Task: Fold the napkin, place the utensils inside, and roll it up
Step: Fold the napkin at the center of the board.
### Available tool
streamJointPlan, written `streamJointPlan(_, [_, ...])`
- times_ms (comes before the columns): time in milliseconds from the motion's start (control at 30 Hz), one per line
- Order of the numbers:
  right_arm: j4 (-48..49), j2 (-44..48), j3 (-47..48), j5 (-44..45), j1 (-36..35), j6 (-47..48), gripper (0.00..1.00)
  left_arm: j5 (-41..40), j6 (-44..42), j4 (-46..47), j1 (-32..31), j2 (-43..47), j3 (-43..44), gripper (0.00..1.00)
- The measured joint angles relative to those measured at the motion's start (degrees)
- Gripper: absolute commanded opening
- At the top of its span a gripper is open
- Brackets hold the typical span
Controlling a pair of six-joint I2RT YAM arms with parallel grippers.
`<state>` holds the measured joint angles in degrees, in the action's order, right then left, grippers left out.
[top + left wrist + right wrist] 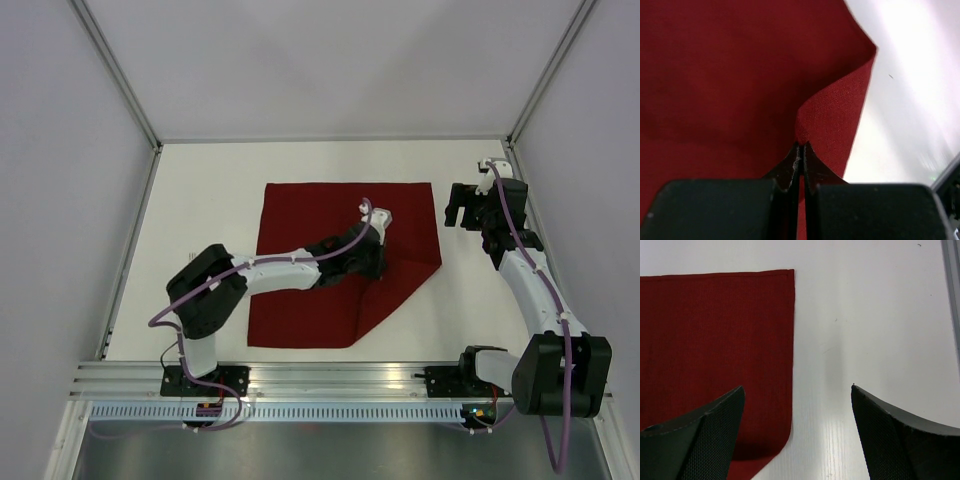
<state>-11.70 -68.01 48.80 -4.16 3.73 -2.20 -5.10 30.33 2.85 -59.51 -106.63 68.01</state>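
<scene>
L gripper (801,146) pinches a raised edge of the napkin (715,75); R gripper (797,387) wide, empty. Cloth thin, soft, prob. sags: take it at a corner.

one high overhead, two close wrist views, all on napkin (310,215)

White table (210,190) — pale walls (60,200), metal frame (114,70).

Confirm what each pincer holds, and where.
Left pincer: shut on the napkin, pinching the edge of its folded-over flap. Right pincer: open, holding nothing.
</scene>
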Motion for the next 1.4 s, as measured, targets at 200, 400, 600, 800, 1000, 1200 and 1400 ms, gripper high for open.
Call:
streamJointPlan(200, [0.0,0.0,0.1,-0.5,0.1,0.0,0.91,2.5,0.3,-1.1,7.8,3.7,-1.5,0.02])
streamJointPlan(400, [0.0,0.0,0.1,-0.5,0.3,0.0,0.91,5.2,0.3,-3.1,11.7,5.3,-1.5,0.02])
streamJointPlan(600, [-0.1,0.0,0.1,-0.6,0.7,0.0,0.91,5.7,0.0,-6.4,14.8,6.7,-1.4,0.02])
streamJointPlan(800, [-0.2,0.0,0.1,-1.2,1.0,0.0,0.91,6.4,-0.4,-8.1,18.0,7.0,-1.4,0.02])
streamJointPlan(1000, [-0.3,0.0,0.1,-1.7,1.0,0.0,0.91,7.6,-0.9,-9.9,21.6,7.0,-1.0,0.02])
streamJointPlan(1200, [-0.3,0.0,0.1,-2.0,1.2,0.0,0.91,8.8,-1.7,-11.3,24.6,6.8,0.7,0.02])
streamJointPlan(1400, [-0.3,0.0,0.1,-2.1,1.2,0.1,0.91,10.4,-2.1,-11.8,27.8,6.5,2.1,0.02])
